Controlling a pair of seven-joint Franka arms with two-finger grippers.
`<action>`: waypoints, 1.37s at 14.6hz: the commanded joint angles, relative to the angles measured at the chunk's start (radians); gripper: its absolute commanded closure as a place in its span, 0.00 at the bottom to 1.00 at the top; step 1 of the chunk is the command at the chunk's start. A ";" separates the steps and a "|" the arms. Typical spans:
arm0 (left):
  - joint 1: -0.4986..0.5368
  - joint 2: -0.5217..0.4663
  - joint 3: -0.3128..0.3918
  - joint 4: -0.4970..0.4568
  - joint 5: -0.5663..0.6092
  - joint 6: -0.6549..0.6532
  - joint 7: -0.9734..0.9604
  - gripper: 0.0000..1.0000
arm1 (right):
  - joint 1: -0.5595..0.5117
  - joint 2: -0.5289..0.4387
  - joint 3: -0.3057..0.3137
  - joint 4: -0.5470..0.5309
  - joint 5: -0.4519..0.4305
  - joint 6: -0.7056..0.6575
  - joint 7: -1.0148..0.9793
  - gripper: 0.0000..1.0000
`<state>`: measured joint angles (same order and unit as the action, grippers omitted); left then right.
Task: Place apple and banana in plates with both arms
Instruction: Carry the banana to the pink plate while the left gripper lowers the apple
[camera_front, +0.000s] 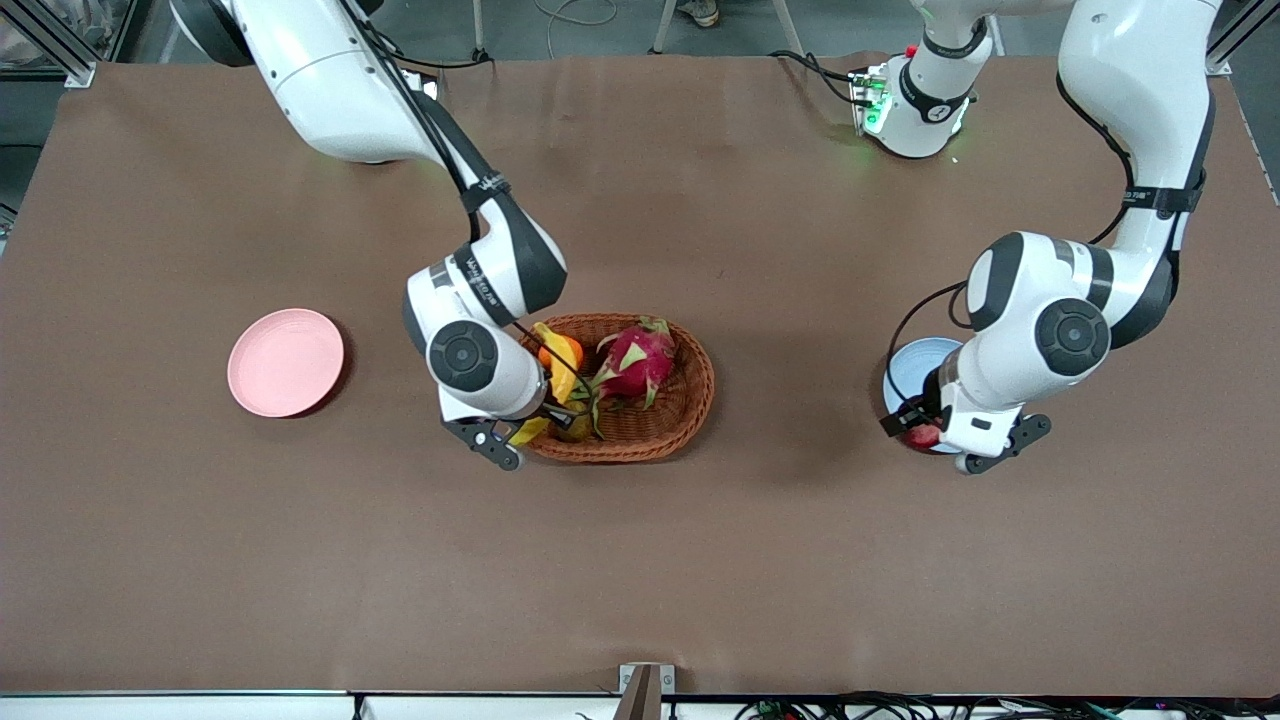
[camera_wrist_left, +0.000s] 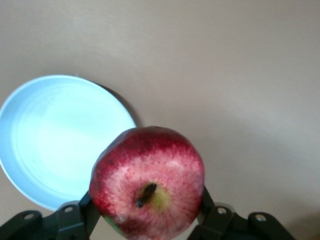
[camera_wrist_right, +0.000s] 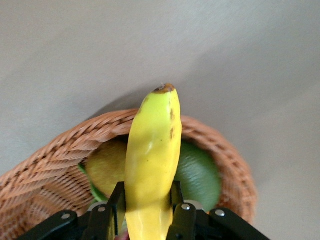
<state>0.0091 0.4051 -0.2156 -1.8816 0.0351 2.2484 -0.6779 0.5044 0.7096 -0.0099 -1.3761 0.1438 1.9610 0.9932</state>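
My left gripper (camera_front: 925, 432) is shut on the dark red apple (camera_wrist_left: 148, 182) and holds it over the edge of the pale blue plate (camera_front: 915, 365), which also shows in the left wrist view (camera_wrist_left: 55, 140). The apple peeks out under the wrist in the front view (camera_front: 924, 435). My right gripper (camera_front: 528, 425) is shut on the yellow banana (camera_wrist_right: 151, 160) and holds it over the end of the wicker basket (camera_front: 690, 400) toward the right arm; a bit of it shows in the front view (camera_front: 527, 431). The pale pink plate (camera_front: 285, 361) lies empty toward the right arm's end.
The basket holds a pink dragon fruit (camera_front: 635, 362), an orange fruit (camera_front: 560, 353) and green fruits (camera_wrist_right: 200, 175). Brown table surface lies open around both plates.
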 joint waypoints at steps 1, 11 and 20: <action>0.084 -0.071 -0.016 -0.178 0.011 0.146 0.122 0.84 | -0.062 -0.053 -0.001 -0.011 0.000 -0.124 -0.186 0.74; 0.173 -0.085 -0.034 -0.315 0.000 0.250 0.224 0.73 | -0.476 -0.266 -0.004 -0.340 -0.044 -0.158 -1.005 0.76; 0.192 -0.042 -0.048 -0.335 -0.004 0.372 0.276 0.46 | -0.639 -0.421 -0.001 -0.754 -0.079 0.200 -1.283 0.74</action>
<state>0.1804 0.3631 -0.2443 -2.2044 0.0351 2.5916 -0.4197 -0.1293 0.3518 -0.0354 -1.9906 0.0746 2.0531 -0.2867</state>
